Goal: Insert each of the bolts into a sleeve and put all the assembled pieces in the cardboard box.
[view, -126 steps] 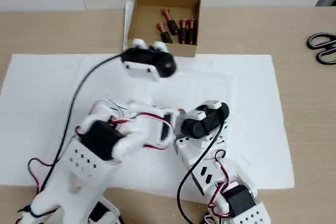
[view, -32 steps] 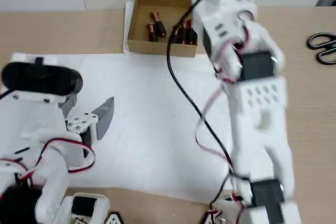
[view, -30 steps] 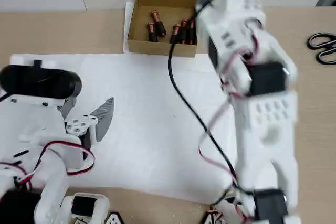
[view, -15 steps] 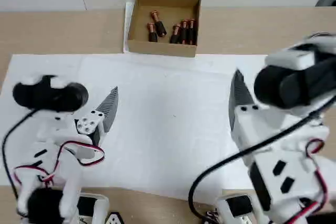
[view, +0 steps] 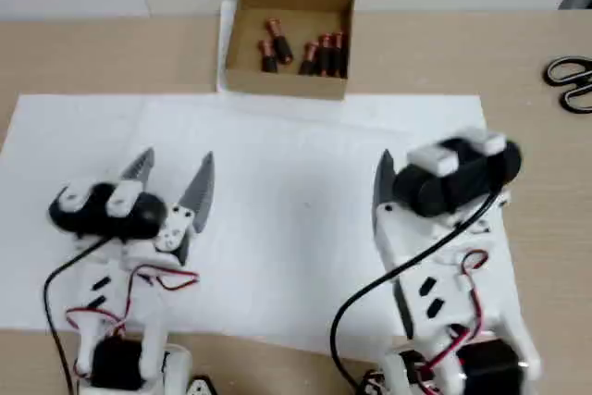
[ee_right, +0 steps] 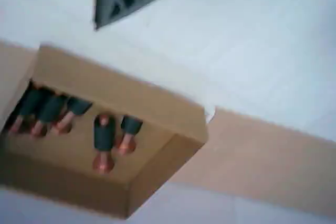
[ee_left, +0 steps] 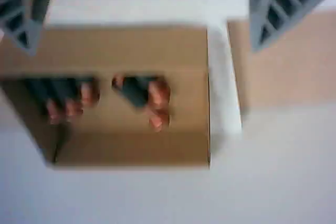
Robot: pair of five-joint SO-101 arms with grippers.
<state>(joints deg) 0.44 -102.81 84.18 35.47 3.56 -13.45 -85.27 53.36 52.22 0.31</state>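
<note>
High view shows the wooden table (view: 92, 43) with a white sheet (view: 296, 228) under both arms. Up front the left claw (view: 173, 178) gapes wide; whether the right claw (view: 383, 171) is spread I cannot tell. Well beyond them sits the cardboard box (view: 287, 87) holding five assembled pieces (view: 314, 51); scissors (view: 569, 80) lie off past the right claw.

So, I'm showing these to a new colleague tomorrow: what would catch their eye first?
Probably the open brown cardboard box at the far side of the wooden table, holding five copper-headed bolts in black sleeves, three side by side and two apart. Nearer, over the white paper sheet, sit the two white arms: the left gripper open, the right arm across from it. Black-handled scissors lie at the table's right edge.
</note>
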